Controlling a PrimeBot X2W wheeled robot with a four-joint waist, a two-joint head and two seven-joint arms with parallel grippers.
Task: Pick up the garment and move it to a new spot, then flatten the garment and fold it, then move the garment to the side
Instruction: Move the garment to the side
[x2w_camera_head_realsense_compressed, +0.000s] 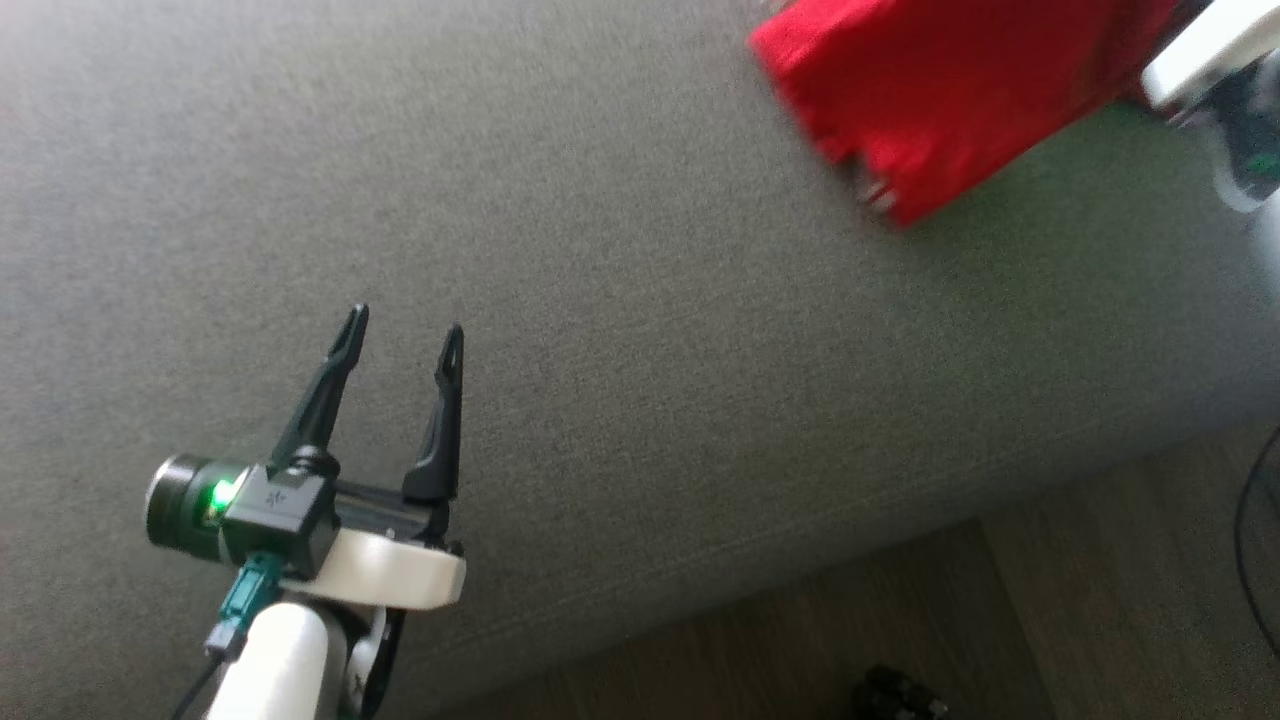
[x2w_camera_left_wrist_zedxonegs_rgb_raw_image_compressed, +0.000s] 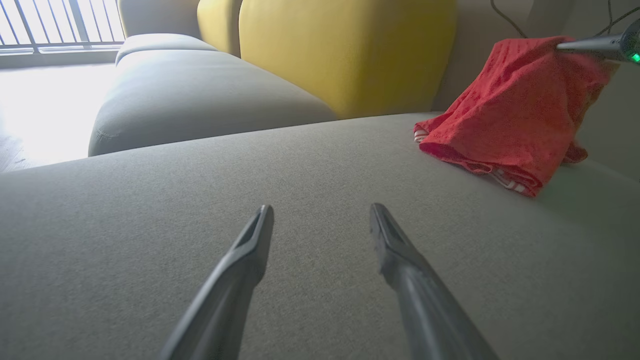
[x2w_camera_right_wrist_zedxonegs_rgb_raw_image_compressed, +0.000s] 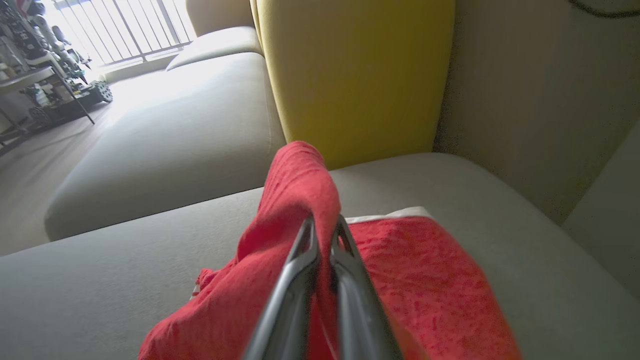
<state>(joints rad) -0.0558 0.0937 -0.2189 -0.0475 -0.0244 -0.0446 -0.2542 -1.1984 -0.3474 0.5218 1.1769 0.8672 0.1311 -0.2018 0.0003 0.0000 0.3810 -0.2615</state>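
The garment (x2w_camera_head_realsense_compressed: 930, 90) is a red piece of cloth with a white striped hem, lying at the top right of the head view on a grey sofa seat (x2w_camera_head_realsense_compressed: 620, 330). My right gripper (x2w_camera_right_wrist_zedxonegs_rgb_raw_image_compressed: 324, 225) is shut on a raised fold of the garment (x2w_camera_right_wrist_zedxonegs_rgb_raw_image_compressed: 300, 200), which drapes over its fingers. From the left wrist view, the garment (x2w_camera_left_wrist_zedxonegs_rgb_raw_image_compressed: 515, 110) hangs from the right gripper's fingers (x2w_camera_left_wrist_zedxonegs_rgb_raw_image_compressed: 590, 46) with its lower edge resting on the seat. My left gripper (x2w_camera_head_realsense_compressed: 405, 325) hovers open over bare seat at the lower left, far from the cloth, its fingers (x2w_camera_left_wrist_zedxonegs_rgb_raw_image_compressed: 250, 240) spread with nothing between them.
Yellow back cushions (x2w_camera_left_wrist_zedxonegs_rgb_raw_image_compressed: 350, 50) stand behind the seat (x2w_camera_left_wrist_zedxonegs_rgb_raw_image_compressed: 300, 165). A second grey seat section (x2w_camera_left_wrist_zedxonegs_rgb_raw_image_compressed: 190, 95) lies beyond it. Wooden floor (x2w_camera_head_realsense_compressed: 1000, 620) runs along the sofa's front edge, with a dark cable (x2w_camera_head_realsense_compressed: 1250, 540) at the right. A bright window with bars (x2w_camera_right_wrist_zedxonegs_rgb_raw_image_compressed: 130, 30) is far off.
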